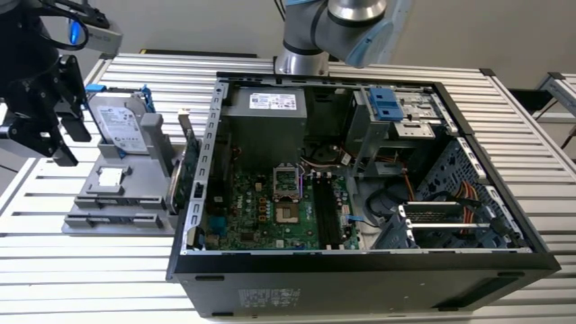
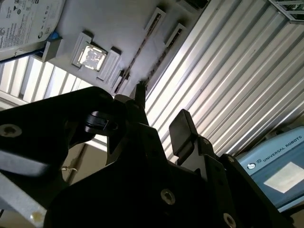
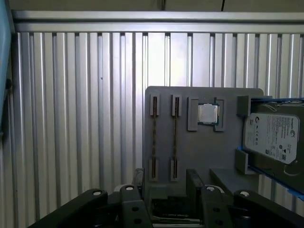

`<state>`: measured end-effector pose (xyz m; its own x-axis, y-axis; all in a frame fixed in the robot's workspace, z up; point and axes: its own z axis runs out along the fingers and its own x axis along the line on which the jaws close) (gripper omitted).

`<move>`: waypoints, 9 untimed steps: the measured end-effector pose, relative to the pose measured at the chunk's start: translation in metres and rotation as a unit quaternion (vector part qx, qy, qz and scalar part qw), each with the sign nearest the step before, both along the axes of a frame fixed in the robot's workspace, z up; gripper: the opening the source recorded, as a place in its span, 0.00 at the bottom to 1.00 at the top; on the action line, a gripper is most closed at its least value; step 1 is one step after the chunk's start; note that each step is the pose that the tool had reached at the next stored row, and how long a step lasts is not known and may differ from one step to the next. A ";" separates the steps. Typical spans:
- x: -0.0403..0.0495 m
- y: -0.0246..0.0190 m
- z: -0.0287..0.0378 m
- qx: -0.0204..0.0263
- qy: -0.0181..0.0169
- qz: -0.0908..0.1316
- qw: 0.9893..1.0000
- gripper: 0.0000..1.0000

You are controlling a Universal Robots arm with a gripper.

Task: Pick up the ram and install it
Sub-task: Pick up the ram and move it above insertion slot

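Nothing is grasped yet — the ram (image 3: 175,137) is seen standing edge-on in the grey holder (image 3: 204,152) on the desk (image 3: 71,118). The fingers (image 3: 194,178) are spread and empty above it — pickup and installation are judged outstanding.

A ribbed aluminium table (image 1: 531,115) stands before a plain grey wall (image 1: 486,27)

The ram is a long, narrow, dark brownish circuit-board stick (image 3: 154,137). In the first wrist view it stands on its long edge and is seen edge-on, so it reads as a thin speckled line. It sits upright in one slot of a flat grey plastic holder (image 3: 204,152), with each end caught between small grey brackets. A second stick (image 3: 175,137), probably also ram, stands parallel just beside it in the neighbouring slot, not touching.
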<state>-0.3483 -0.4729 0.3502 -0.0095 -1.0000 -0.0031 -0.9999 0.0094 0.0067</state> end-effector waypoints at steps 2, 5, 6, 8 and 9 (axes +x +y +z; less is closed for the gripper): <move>0.0000 0.0000 -0.0017 0.000 0.000 0.001 1.000 1.00; -0.0002 0.0000 -0.0044 0.000 0.000 0.004 1.000 1.00; -0.0002 0.0000 -0.0053 0.000 0.000 0.006 1.000 1.00; -0.0002 0.0000 -0.0069 0.000 0.000 0.010 1.000 1.00; -0.0002 0.0000 -0.0078 0.000 0.000 0.012 1.000 1.00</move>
<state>-0.3485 -0.4729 0.3425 0.0138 -0.9999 -0.0035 -0.9999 -0.0138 0.0072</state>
